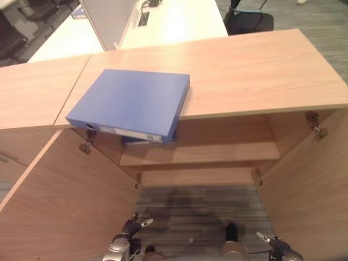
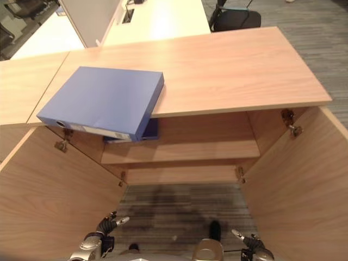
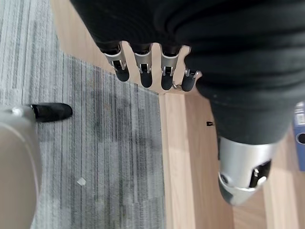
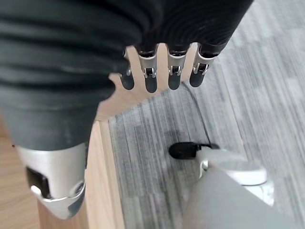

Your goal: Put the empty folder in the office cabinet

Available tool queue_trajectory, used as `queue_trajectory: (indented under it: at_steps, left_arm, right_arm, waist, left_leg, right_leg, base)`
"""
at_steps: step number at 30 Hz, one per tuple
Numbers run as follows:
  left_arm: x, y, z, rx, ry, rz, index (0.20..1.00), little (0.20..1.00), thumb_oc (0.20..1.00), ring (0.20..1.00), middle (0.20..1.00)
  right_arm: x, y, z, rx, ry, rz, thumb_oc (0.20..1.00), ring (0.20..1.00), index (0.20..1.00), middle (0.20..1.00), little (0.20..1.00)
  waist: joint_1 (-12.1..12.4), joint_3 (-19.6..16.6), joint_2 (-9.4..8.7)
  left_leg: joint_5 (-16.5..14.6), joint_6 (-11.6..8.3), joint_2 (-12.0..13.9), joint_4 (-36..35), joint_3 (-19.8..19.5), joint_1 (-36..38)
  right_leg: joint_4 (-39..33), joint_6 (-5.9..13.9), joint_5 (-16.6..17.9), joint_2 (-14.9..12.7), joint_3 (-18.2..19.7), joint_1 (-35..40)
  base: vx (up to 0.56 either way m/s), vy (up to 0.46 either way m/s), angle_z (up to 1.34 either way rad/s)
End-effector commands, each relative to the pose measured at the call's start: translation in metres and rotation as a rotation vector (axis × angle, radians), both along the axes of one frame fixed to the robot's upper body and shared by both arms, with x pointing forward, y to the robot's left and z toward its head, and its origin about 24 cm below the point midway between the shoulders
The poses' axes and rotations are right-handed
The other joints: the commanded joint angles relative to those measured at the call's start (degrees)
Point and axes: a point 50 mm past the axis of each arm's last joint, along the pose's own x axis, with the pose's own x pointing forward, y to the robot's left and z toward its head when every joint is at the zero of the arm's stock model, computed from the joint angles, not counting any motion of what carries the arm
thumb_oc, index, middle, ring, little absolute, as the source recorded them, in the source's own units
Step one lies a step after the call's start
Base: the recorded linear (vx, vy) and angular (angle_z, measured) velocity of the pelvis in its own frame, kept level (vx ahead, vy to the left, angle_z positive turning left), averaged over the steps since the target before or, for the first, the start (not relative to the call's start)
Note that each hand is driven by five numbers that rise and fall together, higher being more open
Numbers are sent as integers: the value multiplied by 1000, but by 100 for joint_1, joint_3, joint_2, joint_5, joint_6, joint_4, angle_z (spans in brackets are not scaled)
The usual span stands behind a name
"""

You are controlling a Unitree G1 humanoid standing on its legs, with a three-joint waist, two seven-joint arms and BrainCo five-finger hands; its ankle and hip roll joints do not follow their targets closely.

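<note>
folder (image 1: 130, 102): a blue ring binder lay flat on the cabinet top, left of centre, turned at a slant, its labelled spine with a finger hole facing near-left.
folder edges: the near corner jutted out past the front edge of the cabinet top (image 1: 255, 70), hanging over the open compartment; the rest sat on the wood.
folder look: plain blue cover, closed, no dents visible.
second binder (image 1: 136, 141): a darker blue piece showed just under the overhanging corner, inside the cabinet at the upper left; what it rested on could not be told.
cabinet interior: one shelf (image 1: 217, 152) ran across the far wall, bare on its middle and right.
doors: the left door (image 1: 65, 201) and right door (image 1: 312, 179) stood swung wide toward the near side, leaving an open lane between them over the grey carpet (image 1: 201, 209).
left hand (image 3: 152, 71): low by the near edge, beside the left door, fingers relaxed and straight, holding nothing.
right hand (image 4: 162, 71): low at the near right, beside the right door, fingers likewise loose and empty.
beyond: a pale desk (image 1: 174, 22) and a dark chair (image 1: 250, 20) stood past the far edge of the cabinet.
</note>
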Motion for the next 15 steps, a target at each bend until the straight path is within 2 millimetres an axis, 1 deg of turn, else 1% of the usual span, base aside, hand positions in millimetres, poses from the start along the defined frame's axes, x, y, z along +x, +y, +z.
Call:
queue_trajectory:
  at_steps: [1,2,3,4,5,6,7,9,10,11,12,13,14,15]
  left_arm:
    - [21,32,15,71,-71,30,1000,1000,1000,1000,1000]
    - [23,29,15,68,-74,24,1000,1000,1000,1000,1000]
    - [23,29,15,68,-74,24,1000,1000,1000,1000,1000]
    - [27,25,17,59,-85,12,1000,1000,1000,1000,1000]
    - [29,24,17,61,-90,0,1000,1000,1000,1000,1000]
    - [31,23,18,59,-96,-10,1000,1000,1000,1000,1000]
    - [31,22,18,58,-96,-12,1000,1000,1000,1000,1000]
    - [31,20,17,49,-95,-12,1000,1000,1000,1000,1000]
    - [31,19,17,49,-93,-17,1000,1000,1000,1000,1000]
    - [31,19,17,49,-94,-17,1000,1000,1000,1000,1000]
    - [32,18,17,48,-94,-22,1000,1000,1000,1000,1000]
    - [31,18,17,52,-91,-26,1000,1000,1000,1000,1000]
    - [29,18,16,56,-82,-29,1000,1000,1000,1000,1000]
    - [29,18,16,51,-80,-30,1000,1000,1000,1000,1000]
  right_arm:
    - [12,2,3,-9,-62,6,1000,1000,1000,1000,1000]
    - [13,-1,5,-23,-70,-4,1000,1000,1000,1000,1000]
    - [13,-2,5,-24,-70,-5,1000,1000,1000,1000,1000]
    - [14,-5,7,-31,-75,-14,1000,1000,1000,1000,1000]
    - [13,-7,8,-35,-75,-17,1000,1000,1000,1000,1000]
    - [13,-9,8,-40,-70,-15,1000,1000,1000,1000,1000]
    - [13,-9,8,-39,-67,-11,1000,1000,1000,1000,1000]
    - [16,-9,9,-42,-70,-7,1000,1000,1000,1000,1000]
    - [16,-9,9,-41,-69,-8,1000,1000,1000,1000,1000]
    - [17,-9,9,-41,-70,-8,1000,1000,1000,1000,1000]
    - [18,-9,9,-41,-72,-9,1000,1000,1000,1000,1000]
    - [24,-8,11,-41,-88,5,1000,1000,1000,1000,1000]
    - [25,-7,11,-38,-90,7,1000,1000,1000,1000,1000]
    - [24,-5,9,-32,-84,5,1000,1000,1000,1000,1000]
  waist:
    - [41,305,-88]
    - [18,341,-76]
    - [7,341,-71]
    - [-72,334,-116]
    - [-123,327,-135]
    - [-136,343,-160]
    - [-120,336,-187]
    - [-45,362,-288]
    - [-35,374,-346]
    - [-40,362,-355]
    - [-27,378,-402]
    - [51,452,-460]
    - [65,456,-494]
    - [54,473,-497]
  left_leg:
    - [-142,66,195,-173,113,-95]
    - [184,52,257,-70,251,-222]
    - [197,47,261,-76,235,-230]
    - [242,120,328,-46,740,-357]
    - [218,161,343,77,1043,-390]
    - [89,178,286,225,1228,-374]
    - [-112,236,153,348,1222,-389]
    - [-635,372,-298,719,926,-545]
    - [-873,426,-453,887,923,-584]
    - [-851,436,-468,880,920,-609]
    - [-1006,475,-580,1104,907,-639]
    - [-1362,550,-981,1531,584,-631]
    - [-1457,598,-1181,1513,393,-609]
    - [-1615,646,-1243,1511,290,-563]
  right_leg:
    - [251,374,-307,-477,-102,225]
    - [204,357,-322,-462,-218,308]
    - [195,353,-318,-457,-234,314]
    - [142,275,-403,-418,-417,391]
    - [130,223,-420,-388,-528,419]
    - [123,185,-458,-344,-579,458]
    - [124,149,-470,-312,-590,458]
    - [140,67,-482,-282,-586,465]
    - [166,35,-492,-288,-613,469]
    - [166,37,-476,-301,-616,444]
    - [212,-6,-485,-301,-623,417]
    - [374,-109,-518,-235,-513,330]
    - [424,-126,-486,-231,-479,236]
    - [458,-116,-480,-209,-487,239]
  base:
    - [5,-170,19]
    - [-1,-124,19]
    - [-26,-175,37]
    - [-46,-207,46]
    - [-61,-292,57]
    - [-48,-245,39]
    - [-29,-243,33]
    - [-36,-226,16]
    - [-44,-134,8]
    - [-61,-93,2]
    - [-87,-90,-2]
    - [-107,-91,-3]
    - [-76,-39,-14]
    - [-41,21,-14]
